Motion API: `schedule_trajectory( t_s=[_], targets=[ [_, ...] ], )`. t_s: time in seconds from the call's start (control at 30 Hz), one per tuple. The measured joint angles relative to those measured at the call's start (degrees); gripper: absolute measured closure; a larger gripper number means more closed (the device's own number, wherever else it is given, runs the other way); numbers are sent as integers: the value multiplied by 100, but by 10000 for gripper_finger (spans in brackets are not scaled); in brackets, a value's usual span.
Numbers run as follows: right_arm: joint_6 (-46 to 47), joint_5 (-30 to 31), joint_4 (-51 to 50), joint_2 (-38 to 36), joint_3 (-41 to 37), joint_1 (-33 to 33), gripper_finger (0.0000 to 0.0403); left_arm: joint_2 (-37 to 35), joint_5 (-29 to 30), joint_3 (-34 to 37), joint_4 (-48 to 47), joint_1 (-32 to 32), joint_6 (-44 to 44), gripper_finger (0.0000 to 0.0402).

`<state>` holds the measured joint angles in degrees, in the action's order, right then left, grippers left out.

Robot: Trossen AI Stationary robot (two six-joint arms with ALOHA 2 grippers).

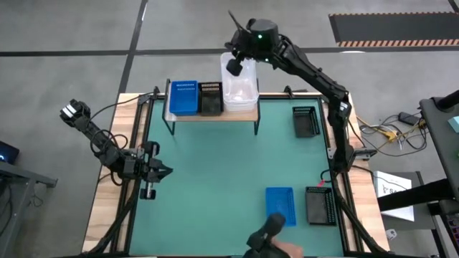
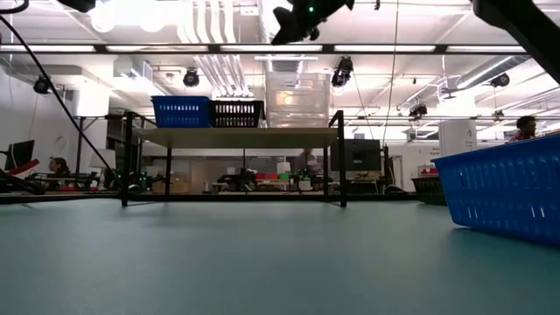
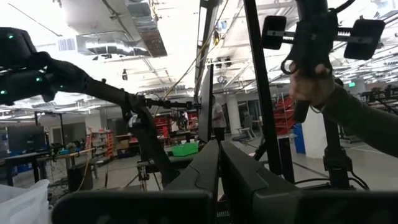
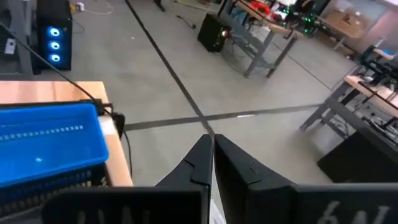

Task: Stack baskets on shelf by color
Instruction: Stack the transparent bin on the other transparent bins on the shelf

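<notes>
Hovering shut and empty above the clear baskets on the shelf at upper centre, the right claw is lying nearer the remaining black basket at right than the shut left claw.

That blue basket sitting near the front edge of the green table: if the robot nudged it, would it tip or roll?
The blue basket looks low, wide and flat-bottomed, so it would probably slide, not roll or tip. Its perforated plastic walls suggest it is light and fairly stiff.
</notes>
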<state>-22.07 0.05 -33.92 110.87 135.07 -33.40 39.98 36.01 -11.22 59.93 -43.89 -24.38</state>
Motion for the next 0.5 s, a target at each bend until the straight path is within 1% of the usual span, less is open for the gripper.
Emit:
schedule_trajectory(
  t_s=[0.17, 0.27, 0.3, 0.5],
  targets=[
    [177, 30, 107, 215, -18, -118, 394, 0, 0, 1, 6, 1, 0, 402],
    [241, 386, 159, 338, -18, -164, 394, 1, 0, 0, 6, -1, 0, 402],
    [243, 475, 136, 374, -18, -186, 394, 1, 0, 2, 6, 1, 0, 402],
    [200, 509, -263, 478, -26, -266, 394, 0, 0, 0, 6, 0, -1, 402]
  ],
)
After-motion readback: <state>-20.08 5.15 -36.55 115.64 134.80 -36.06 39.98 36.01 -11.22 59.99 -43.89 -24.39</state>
